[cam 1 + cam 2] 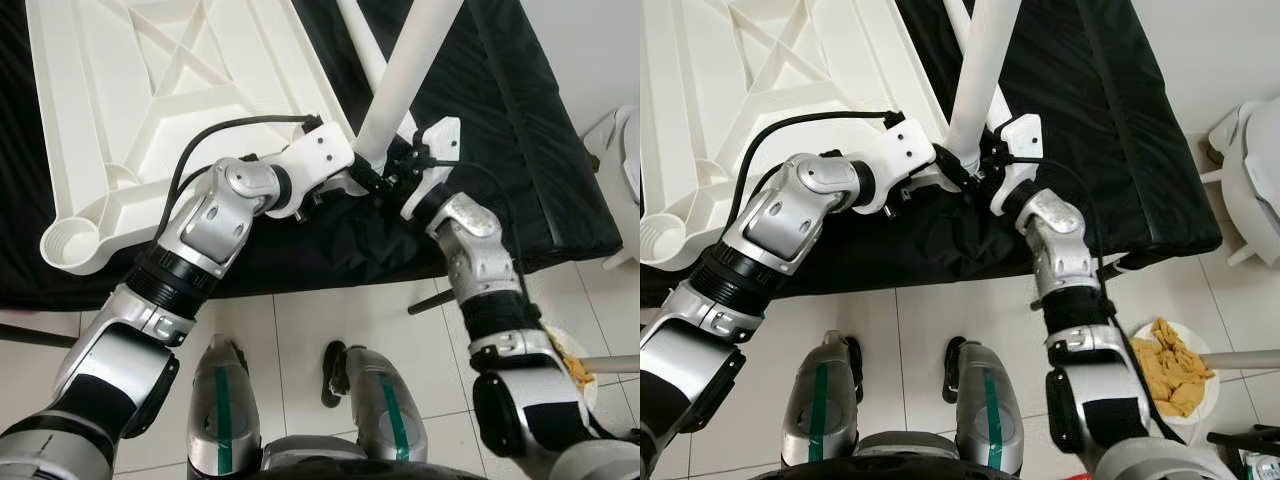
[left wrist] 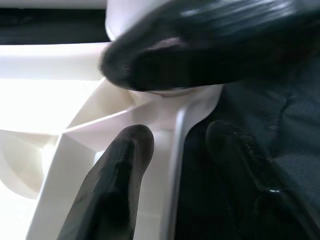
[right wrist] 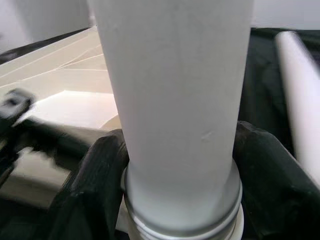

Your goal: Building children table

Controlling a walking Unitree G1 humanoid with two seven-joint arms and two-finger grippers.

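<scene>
Robot's legs (image 1: 300, 410): two silver legs with green stripes stand on the pale tiled floor (image 1: 290, 320), nearest the camera.
Basin (image 1: 1175, 375): a white basin with a crumpled yellow cloth stands on the floor by the robot's right side.
Right gripper (image 1: 392, 168): reaches up to the near edge of the black cloth (image 1: 500, 180); its two black fingers (image 3: 97, 175) clasp the lower end of the white table leg (image 1: 405, 75) from both sides.
Table leg: a round white tube, tilted, its grooved lower end at the corner of the tabletop (image 1: 170, 90); it rises away to the upper right.
Left gripper (image 1: 365, 180): meets the same corner from the other side; its fingers (image 2: 120, 170) are spread apart, one over the white ribbed plastic, one over the black cloth, holding nothing.
Tabletop: a white plastic panel lies underside up on the black cloth, showing crossed ribs and a round socket (image 1: 70, 240) at its near left corner.
Second leg (image 1: 362, 40): another white tube lies on the cloth beyond, crossing behind the held one.
White object (image 1: 1250, 170): stands on the floor to the far right, beside the cloth-covered surface.
</scene>
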